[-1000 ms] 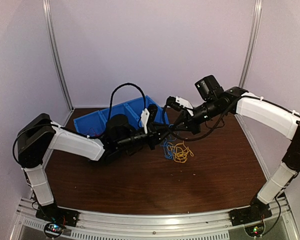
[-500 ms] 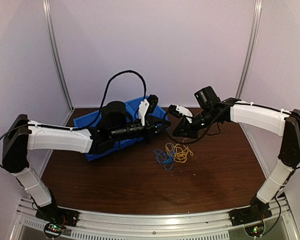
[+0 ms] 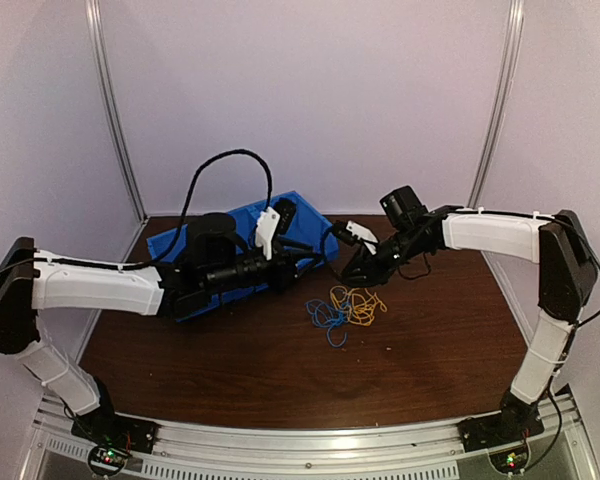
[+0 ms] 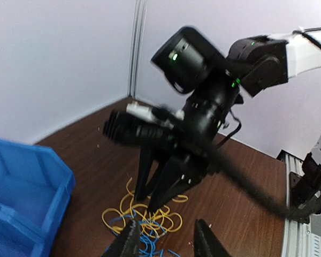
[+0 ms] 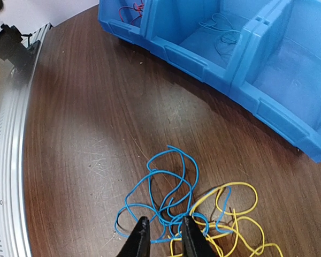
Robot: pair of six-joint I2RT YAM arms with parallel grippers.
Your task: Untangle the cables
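On the brown surface [image 3: 430, 340], just beside the blue bin [image 3: 302, 208], lay the cables [image 3: 346, 306]: one loose tangle of blue and yellow strands, judged very light, limp and springy, liable to slip from a grip and to drag neighbouring strands along. Best hold, by estimate, was a single outlying blue loop at the heap's edge, clear of the crossings. Right pincer [image 5: 163, 235] stood narrowly parted just above the tangle, pinching nothing; left pincer [image 4: 166, 241] stood spread and empty nearby.
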